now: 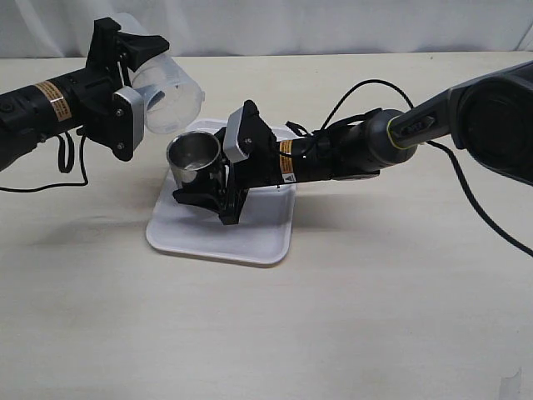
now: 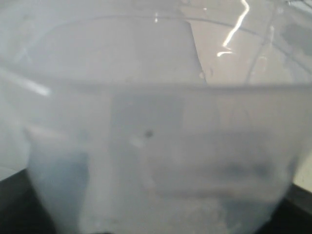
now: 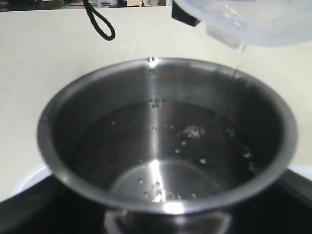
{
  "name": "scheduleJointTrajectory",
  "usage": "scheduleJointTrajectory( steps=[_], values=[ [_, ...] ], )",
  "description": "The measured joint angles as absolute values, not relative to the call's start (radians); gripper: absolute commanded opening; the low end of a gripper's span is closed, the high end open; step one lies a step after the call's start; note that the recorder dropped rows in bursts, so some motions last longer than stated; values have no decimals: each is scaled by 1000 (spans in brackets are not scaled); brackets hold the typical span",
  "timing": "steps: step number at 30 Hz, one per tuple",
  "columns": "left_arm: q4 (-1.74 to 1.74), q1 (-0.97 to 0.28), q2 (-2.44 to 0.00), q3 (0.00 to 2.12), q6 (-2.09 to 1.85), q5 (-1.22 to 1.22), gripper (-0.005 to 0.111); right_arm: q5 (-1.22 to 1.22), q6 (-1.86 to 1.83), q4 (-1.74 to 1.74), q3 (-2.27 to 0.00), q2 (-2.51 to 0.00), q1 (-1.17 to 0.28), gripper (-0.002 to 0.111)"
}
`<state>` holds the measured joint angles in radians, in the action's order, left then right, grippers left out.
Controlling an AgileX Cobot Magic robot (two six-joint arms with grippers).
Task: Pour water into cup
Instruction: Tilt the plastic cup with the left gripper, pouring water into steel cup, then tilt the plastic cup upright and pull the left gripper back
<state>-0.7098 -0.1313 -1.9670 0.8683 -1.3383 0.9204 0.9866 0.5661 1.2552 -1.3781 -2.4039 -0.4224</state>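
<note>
in the exterior view, far out at 10 o'clock, left gripper [image 1: 137, 83] with jaws closed around a translucent plastic beaker [image 1: 169, 86], tipped well over, mouth facing about 5 o'clock. closer to the middle on the same 10 o'clock bearing, just under that mouth, the cup [image 1: 193, 155]: shiny steel, roughly upright, clamped between the jaws of the right gripper [image 1: 218, 169], one finger at the cup's 2 o'clock, the other near its 6 o'clock. reaching in from 3 o'clock, the right arm [image 1: 366, 146], with a black cable [image 1: 371, 82] arching above it at 1 o'clock. beneath cup and gripper, at 8 o'clock just off centre, a white tray [image 1: 250, 242] on the pale table [image 1: 375, 317]. cannot tell whether the cup's base touches the tray or hangs just above it.

looking down into the cup through the right wrist view: water [image 3: 180, 141] pooled over the bottom, clear, dotted with small bubbles. more of it falling as a thin thread from the beaker's lip, poised above the rim, down along the inner wall.

through the left wrist view, nothing but the beaker's cloudy wall, close and blurred, with dark edges at the corners.
</note>
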Motion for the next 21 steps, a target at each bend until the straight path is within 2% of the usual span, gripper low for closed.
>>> scheduleJointTrajectory(
  steps=[21],
  values=[
    [-710,-131,-1967,868,-1360,926,0,987,566,1255,-1378,-2404,-422,4]
  ],
)
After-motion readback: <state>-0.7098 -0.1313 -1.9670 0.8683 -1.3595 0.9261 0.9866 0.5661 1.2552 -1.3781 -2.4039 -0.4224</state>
